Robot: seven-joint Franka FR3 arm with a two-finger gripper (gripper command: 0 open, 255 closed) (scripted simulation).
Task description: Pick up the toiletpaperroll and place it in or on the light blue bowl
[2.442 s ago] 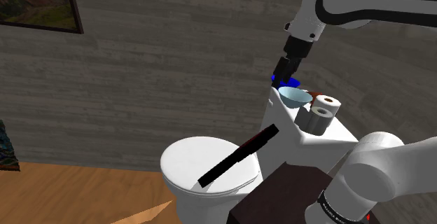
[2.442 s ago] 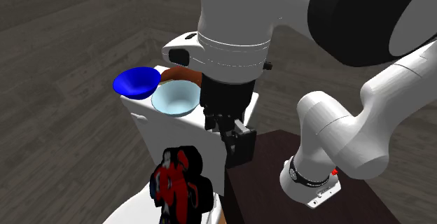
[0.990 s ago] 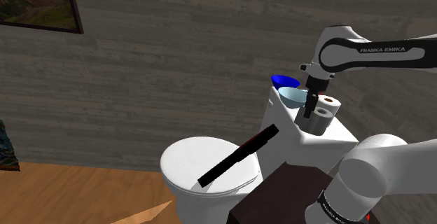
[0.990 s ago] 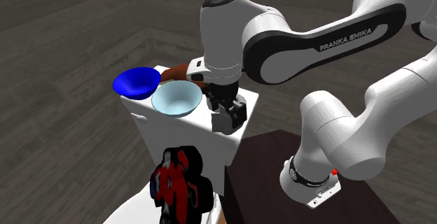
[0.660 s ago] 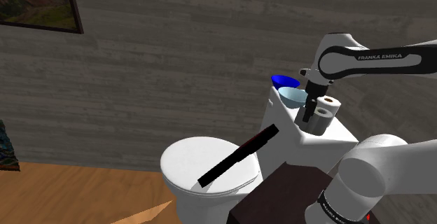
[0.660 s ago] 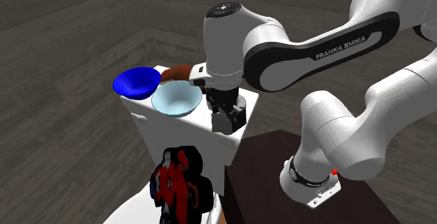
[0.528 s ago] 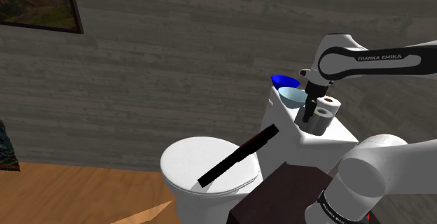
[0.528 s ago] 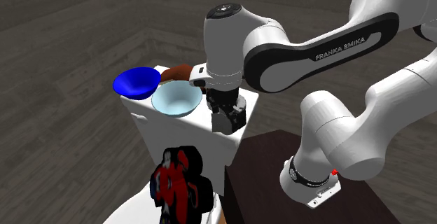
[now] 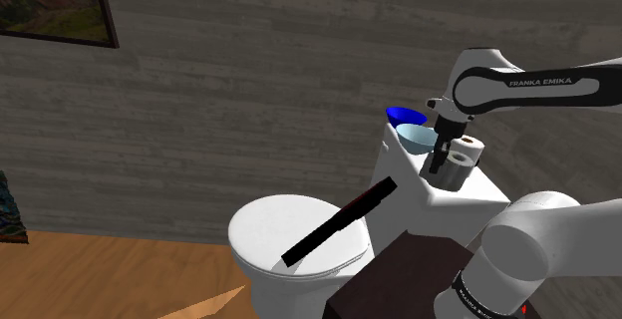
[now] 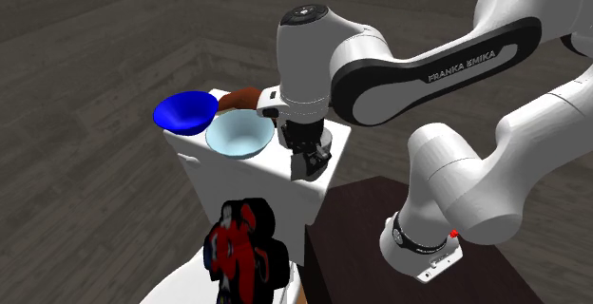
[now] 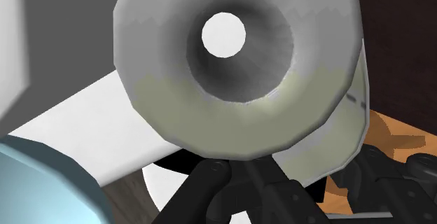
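Since half a second earlier, the claw (image 10: pixel 309 162) has narrowed: its two black fingers, which stood apart with grey paper showing between them, are now drawn in and closed on the toilet paper roll (image 9: pixel 462 150). The arm itself has not shifted.

In the shoulder view the forearm link (image 9: pixel 538 76) runs nearly level from the right edge. At its end the wrist bends sharply, so the hand hangs straight down with the claw pointing at the top of the toilet tank (image 9: pixel 451 197). The second exterior view shows the thick white wrist joint (image 10: pixel 306 60) standing upright directly above the claw, with the forearm sloping up and away to that view's right. The lower links rise from the dark stand (image 9: pixel 399 272).

The roll rests on the tank top just beside the light blue bowl (image 9: pixel 416 137), on the side nearer the arm's base, and is not lifted. In the wrist view its round end and open core lie right above the fingers, which stand apart at its lower rim with part of the roll between them. The rim of the light blue bowl is close by.

Beyond the light blue bowl, touching or nearly touching it, sits a dark blue bowl (image 9: pixel 401 115). A brown bowl (image 10: pixel 243 96) lies just behind the light blue bowl in the second exterior view. Below the light blue bowl, a black bar (image 9: pixel 339 221) lies across the white toilet lid (image 9: pixel 264 229).
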